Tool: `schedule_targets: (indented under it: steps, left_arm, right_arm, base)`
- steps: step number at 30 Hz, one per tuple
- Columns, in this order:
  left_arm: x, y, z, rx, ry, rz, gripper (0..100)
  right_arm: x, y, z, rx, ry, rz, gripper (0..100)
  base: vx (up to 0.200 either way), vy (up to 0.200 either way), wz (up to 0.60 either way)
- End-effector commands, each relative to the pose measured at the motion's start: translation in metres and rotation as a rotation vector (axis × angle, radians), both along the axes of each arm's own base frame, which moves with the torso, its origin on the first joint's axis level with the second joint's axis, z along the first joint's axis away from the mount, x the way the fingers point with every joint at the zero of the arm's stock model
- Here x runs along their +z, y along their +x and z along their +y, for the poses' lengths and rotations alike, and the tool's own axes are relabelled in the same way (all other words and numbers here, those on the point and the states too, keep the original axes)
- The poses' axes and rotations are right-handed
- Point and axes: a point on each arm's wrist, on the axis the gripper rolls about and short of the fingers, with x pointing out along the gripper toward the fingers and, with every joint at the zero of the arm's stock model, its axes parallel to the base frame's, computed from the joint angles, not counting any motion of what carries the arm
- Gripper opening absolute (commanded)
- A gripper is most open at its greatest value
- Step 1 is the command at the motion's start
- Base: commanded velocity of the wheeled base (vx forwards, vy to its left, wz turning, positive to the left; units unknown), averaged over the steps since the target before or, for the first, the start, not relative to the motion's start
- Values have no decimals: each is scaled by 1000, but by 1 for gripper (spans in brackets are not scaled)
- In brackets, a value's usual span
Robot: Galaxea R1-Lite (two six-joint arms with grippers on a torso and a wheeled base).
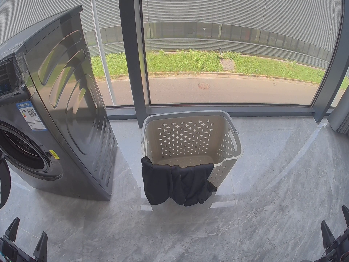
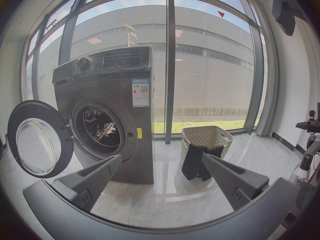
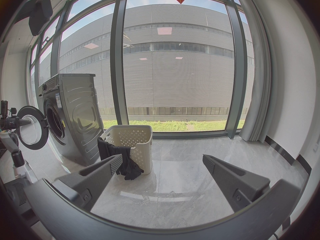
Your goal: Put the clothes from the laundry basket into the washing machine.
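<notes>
Grey marble floor (image 1: 254, 201) in front of a full-height window wall, no table involved.

Step in hand, as judged: the very start, pre-grasp. Nothing picked yet.

- left hand (image 2: 160, 159): fingers spread, empty, low at the near-left, well apart from the basket.
- right hand (image 3: 160, 159): fingers spread, empty, low at the near-right, also well apart from it.
- laundry basket (image 1: 189, 131): upright on the floor at centre, just near the window.
- dark garment (image 1: 174, 184): draped over the basket's near rim, most of it hanging down the outside wall, covering the left and middle of the rim. The basket bottom that shows looks bare, and the part behind the cloth is hidden.
- washing machine (image 1: 65, 102): left of the basket, near it but not touching. Its door (image 2: 40, 144) is swung fully open and the drum opening (image 2: 100, 127) is clear.

Next move probably calls for:
- bringing one hand far-ward to the near rim and pinching the thick fold at the rim line, not the loose hem
- lifting straight up until the tail clears the rim, since the basket looks light and may tip or slide if the cloth drags
- carrying the garment left to the drum

In the way:
- the machine front faces near-left, away from the basket, so the path wraps round its near corner
- the open door stands out beside the opening and narrows the left arm's approach
- a window post (image 1: 132, 55) sits just far of the basket and a curtain (image 3: 256, 94) hangs far right; neither is in the path
</notes>
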Motion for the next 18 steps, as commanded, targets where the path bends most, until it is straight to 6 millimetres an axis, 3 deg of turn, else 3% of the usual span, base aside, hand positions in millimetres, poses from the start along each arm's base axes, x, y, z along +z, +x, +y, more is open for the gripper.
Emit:
schedule_targets:
  steps: [1,3,9,18]
  left_arm:
    - [-4,0,0,0,-1,-2,100]
    - [-4,0,0,0,-1,-2,100]
    - [-4,0,0,0,1,-2,100]
    - [-4,0,0,0,1,-2,100]
  right_arm:
    - [-5,0,0,0,0,-1,100]
    - [-5,0,0,-1,0,-1,100]
    - [-5,0,0,0,0,-2,100]
    - [-5,0,0,0,0,-2,100]
  base:
    - [0,0,0]
    - [0,0,0]
    - [200,0,0]
    - [0,0,0]
